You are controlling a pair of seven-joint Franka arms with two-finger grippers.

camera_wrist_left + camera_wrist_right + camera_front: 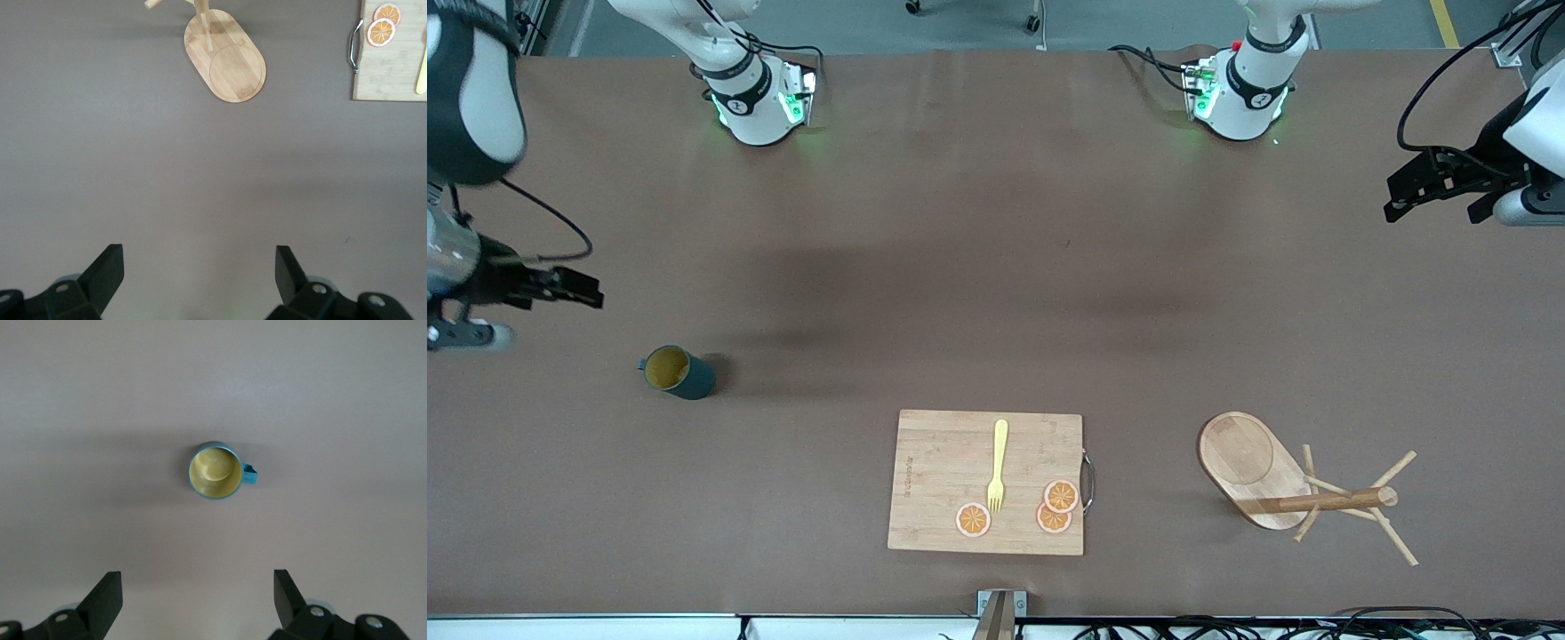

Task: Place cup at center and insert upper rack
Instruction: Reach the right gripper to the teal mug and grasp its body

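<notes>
The cup point(678, 372) is being left upright on the table point(996, 267); the upper rack point(1303, 484) is standing upright (both untouched), while the left gripper point(1423, 191) and right gripper point(574, 289) are being held wide, empty.

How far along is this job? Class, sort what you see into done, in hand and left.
Done: nothing. The cup stands toward the right arm's end; the upper rack stands upright.
In hand: nothing. The left gripper and right gripper hang open, empty.
Left: everything.

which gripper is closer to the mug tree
Left. The open left gripper hangs over the table at the mug tree's end; the open right gripper is by the cup.
</notes>
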